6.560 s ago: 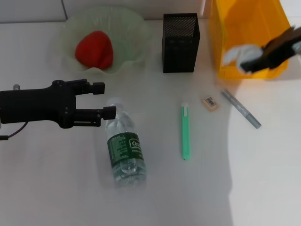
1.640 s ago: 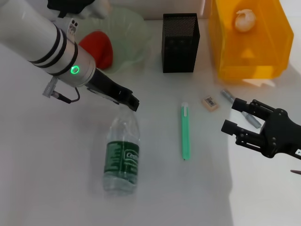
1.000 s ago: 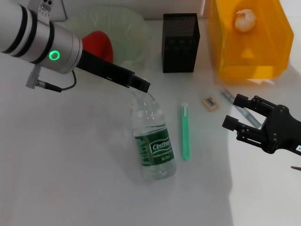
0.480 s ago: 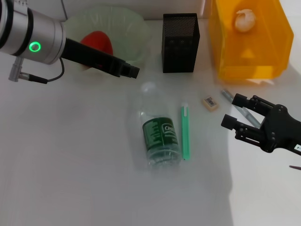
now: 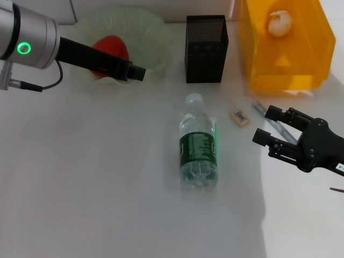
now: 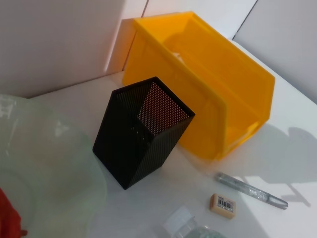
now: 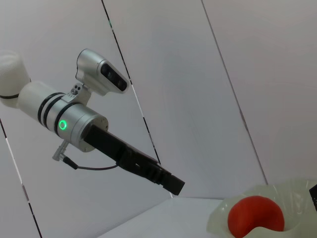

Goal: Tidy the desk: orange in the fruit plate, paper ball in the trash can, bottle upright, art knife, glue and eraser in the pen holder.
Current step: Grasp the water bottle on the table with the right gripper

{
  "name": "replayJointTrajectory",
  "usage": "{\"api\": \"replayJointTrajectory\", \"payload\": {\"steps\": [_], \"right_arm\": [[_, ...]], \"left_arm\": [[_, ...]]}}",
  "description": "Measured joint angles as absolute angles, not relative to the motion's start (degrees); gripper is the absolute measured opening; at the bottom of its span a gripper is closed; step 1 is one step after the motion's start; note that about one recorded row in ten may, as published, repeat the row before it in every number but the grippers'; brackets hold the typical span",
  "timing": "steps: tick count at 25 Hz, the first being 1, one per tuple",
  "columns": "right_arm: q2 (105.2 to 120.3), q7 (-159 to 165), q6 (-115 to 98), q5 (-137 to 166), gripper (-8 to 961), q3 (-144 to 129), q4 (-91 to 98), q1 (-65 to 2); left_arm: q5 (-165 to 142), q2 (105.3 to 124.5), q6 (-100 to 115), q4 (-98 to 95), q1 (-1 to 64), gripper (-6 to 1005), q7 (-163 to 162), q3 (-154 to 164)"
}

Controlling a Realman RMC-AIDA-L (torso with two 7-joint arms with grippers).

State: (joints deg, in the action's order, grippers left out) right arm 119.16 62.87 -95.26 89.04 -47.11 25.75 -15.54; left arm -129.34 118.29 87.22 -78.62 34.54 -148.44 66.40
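The bottle (image 5: 198,146) lies on its side mid-desk, cap toward the pen holder (image 5: 207,48), covering most of the green art knife (image 5: 216,141). My left gripper (image 5: 137,71) hovers apart from it, in front of the fruit plate (image 5: 148,32), which holds the orange (image 5: 112,44). My right gripper (image 5: 264,124) is open over the grey glue stick (image 5: 259,109), beside the eraser (image 5: 240,117). The paper ball (image 5: 280,22) sits in the trash can (image 5: 285,64). The left wrist view shows the pen holder (image 6: 143,131), the eraser (image 6: 222,206) and the bottle cap (image 6: 178,220).
The desk (image 5: 80,188) is bare white on the near left. A sharp shadow edge crosses it near the right arm. The pen holder and trash can stand side by side along the far edge, with the wall just behind.
My left gripper closed and drew back left toward the plate. The bottle dropped flat and rolled right onto the art knife. The right gripper moved away from the trash can.
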Motion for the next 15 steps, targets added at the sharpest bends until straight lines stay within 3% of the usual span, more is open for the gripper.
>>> {"api": "replayJointTrajectory", "payload": {"steps": [8,15], "right_arm": [[118.41,69.3,-95.3,89.2,689,-47.0,28.1,-16.6],[115.97,98.5,-95.1,95.8,686,-47.1,46.6,-19.4]], "left_arm": [[-125.1,118.4,88.2,-74.1,32.6,122,-135.2,66.3],[-116.8,118.29,90.6,-68.7,28.2,293,-113.3,63.6]]}}
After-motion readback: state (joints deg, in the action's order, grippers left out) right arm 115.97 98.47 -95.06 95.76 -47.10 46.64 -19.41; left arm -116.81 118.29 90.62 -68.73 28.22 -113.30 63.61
